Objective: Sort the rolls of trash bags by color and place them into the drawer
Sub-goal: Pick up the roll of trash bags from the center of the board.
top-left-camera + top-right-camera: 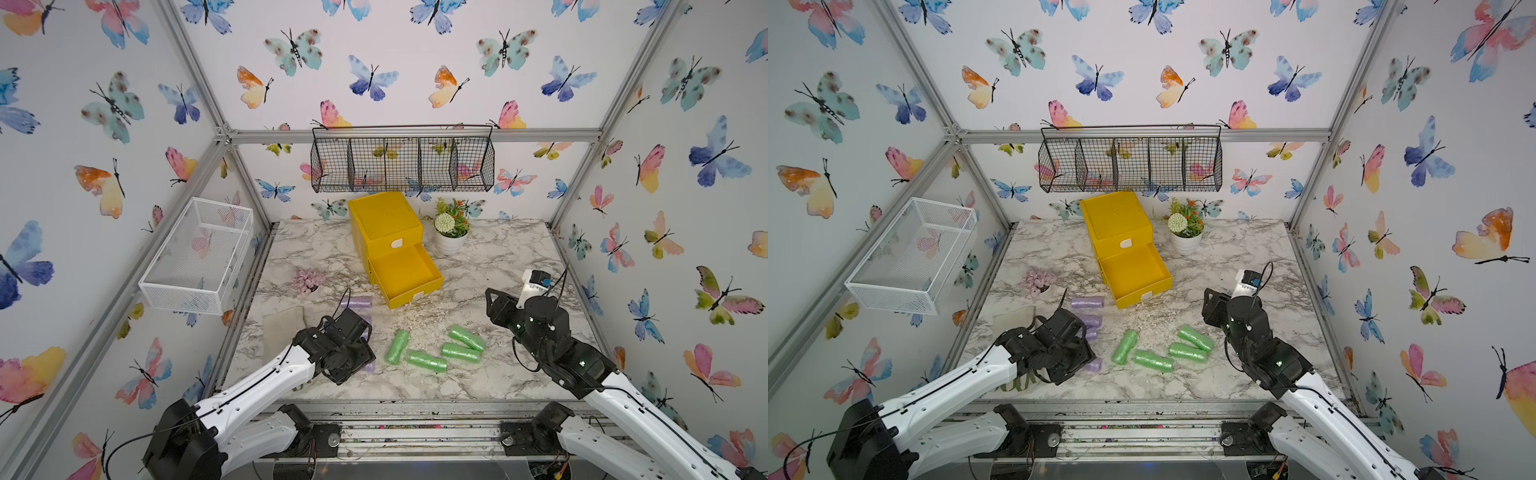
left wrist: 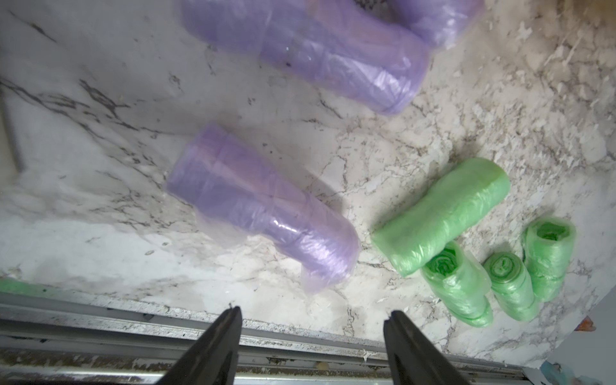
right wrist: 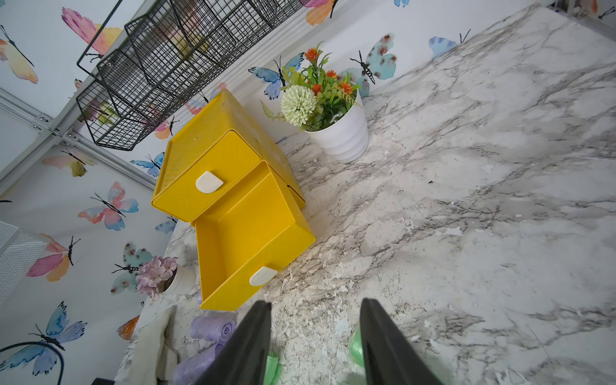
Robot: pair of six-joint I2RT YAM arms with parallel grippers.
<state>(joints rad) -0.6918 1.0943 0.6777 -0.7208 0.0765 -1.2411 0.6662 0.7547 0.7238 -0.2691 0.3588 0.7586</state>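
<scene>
The yellow drawer (image 1: 384,222) chest stands at the back of the marble table, also in the right wrist view (image 3: 213,160). One drawer (image 1: 405,274) below the shut top one is pulled out, and its inside shows only yellow. Several green rolls (image 1: 426,360) lie in a cluster at mid-table in both top views (image 1: 1152,360). Purple rolls (image 1: 1087,302) lie to their left, partly under my left wrist. My left gripper (image 2: 311,313) is open and holds nothing, hanging over the front table edge near a purple roll (image 2: 260,206). My right gripper (image 3: 316,302) is open and holds nothing, facing the drawer.
A white mesh basket (image 1: 199,253) hangs on the left wall and a black wire basket (image 1: 401,164) on the back wall. A potted plant (image 1: 451,232) stands right of the chest. A small pink-purple flower pot (image 1: 306,282) and a beige cloth (image 1: 284,328) sit at the left.
</scene>
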